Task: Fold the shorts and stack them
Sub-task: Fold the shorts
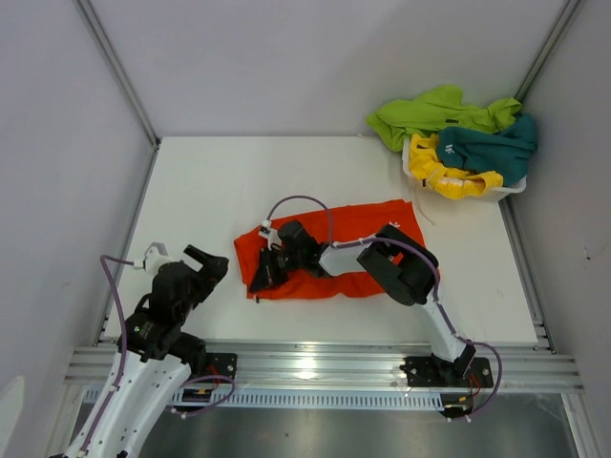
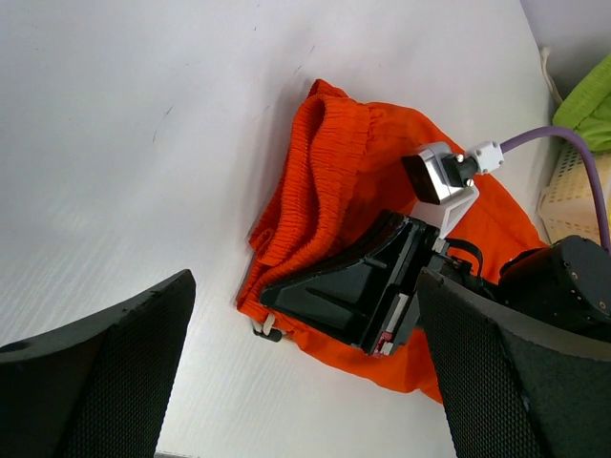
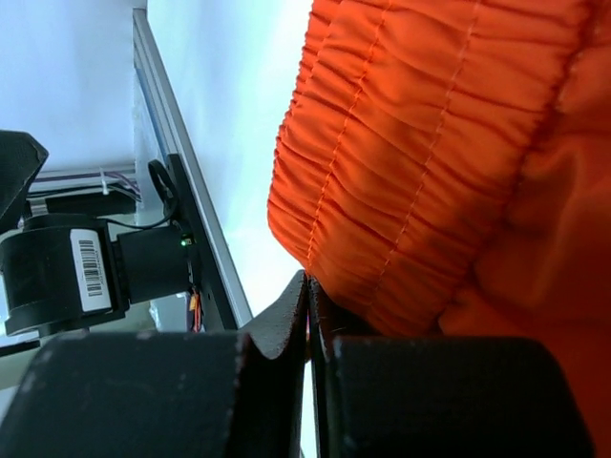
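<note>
A white mesh basket [image 1: 412, 170] sits on the desk [image 1: 210, 181] at its far right corner. It is heaped with three pairs of shorts. The yellow pair [image 1: 444, 175] hangs over the near rim and the teal pair [image 1: 492, 148] is on top at the right. The green pair [image 1: 430, 113] spills over the basket's far-left rim.

The orange shorts [image 1: 368, 218] lie flat on the desk, close to the basket, nearer the arms and to the basket's left. Their long axis runs left to right. The ribbed waistband [image 2: 325, 162] is at the end away from the basket and the legs point toward it.

The right arm lies across the near half of the orange shorts and hides part of them, with its purple cable [image 1: 305, 200] arching above. The right end effector [image 3: 307, 286] is clenched at the waistband's near corner. The fabric touches its fingertips, but I cannot tell whether any is pinched.

The left end effector [image 1: 210, 262] hangs released, jaws wide, farther from the basket than the orange shorts and just beside the waistband, touching nothing.
</note>
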Motion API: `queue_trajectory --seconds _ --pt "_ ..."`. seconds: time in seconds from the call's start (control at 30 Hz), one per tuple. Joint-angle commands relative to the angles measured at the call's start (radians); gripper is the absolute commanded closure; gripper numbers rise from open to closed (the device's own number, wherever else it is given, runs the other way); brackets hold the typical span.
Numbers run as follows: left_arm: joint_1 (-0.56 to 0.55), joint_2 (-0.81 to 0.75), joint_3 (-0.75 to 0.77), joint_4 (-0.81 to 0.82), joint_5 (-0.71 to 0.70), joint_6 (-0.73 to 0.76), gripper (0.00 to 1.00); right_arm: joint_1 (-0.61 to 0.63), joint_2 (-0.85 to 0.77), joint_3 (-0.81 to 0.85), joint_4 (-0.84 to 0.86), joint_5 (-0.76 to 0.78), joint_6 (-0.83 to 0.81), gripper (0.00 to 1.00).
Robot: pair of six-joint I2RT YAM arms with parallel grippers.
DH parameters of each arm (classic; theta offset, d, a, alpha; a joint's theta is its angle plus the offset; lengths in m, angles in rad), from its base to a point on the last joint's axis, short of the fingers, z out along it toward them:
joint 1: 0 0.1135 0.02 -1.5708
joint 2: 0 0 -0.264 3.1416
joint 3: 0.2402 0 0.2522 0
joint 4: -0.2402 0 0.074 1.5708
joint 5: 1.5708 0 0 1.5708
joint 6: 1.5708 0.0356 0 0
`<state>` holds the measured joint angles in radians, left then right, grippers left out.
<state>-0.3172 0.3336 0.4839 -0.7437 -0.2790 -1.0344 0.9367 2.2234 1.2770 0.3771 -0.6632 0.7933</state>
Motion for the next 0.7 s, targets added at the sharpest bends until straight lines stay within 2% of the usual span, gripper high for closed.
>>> queue_trajectory --seconds 0.0,0.13,0.3,0.67 --pt "0.007 0.005 -0.007 0.027 0.015 0.023 0.01 0.005 -0.063 0.038 -0.139 0.04 -0.049 0.96" --pt "0.007 -0.001 -0.004 0.021 0.014 0.025 0.01 0.001 -0.129 0.117 -0.228 0.047 -0.088 0.94" --pt "0.007 -0.01 -0.001 0.014 0.011 0.027 0.01 -0.019 -0.136 0.17 -0.251 0.053 -0.094 0.93" --pt "0.007 -0.007 -0.018 0.026 0.024 0.031 0.01 -0.064 0.033 0.222 -0.225 0.077 -0.059 0.94"
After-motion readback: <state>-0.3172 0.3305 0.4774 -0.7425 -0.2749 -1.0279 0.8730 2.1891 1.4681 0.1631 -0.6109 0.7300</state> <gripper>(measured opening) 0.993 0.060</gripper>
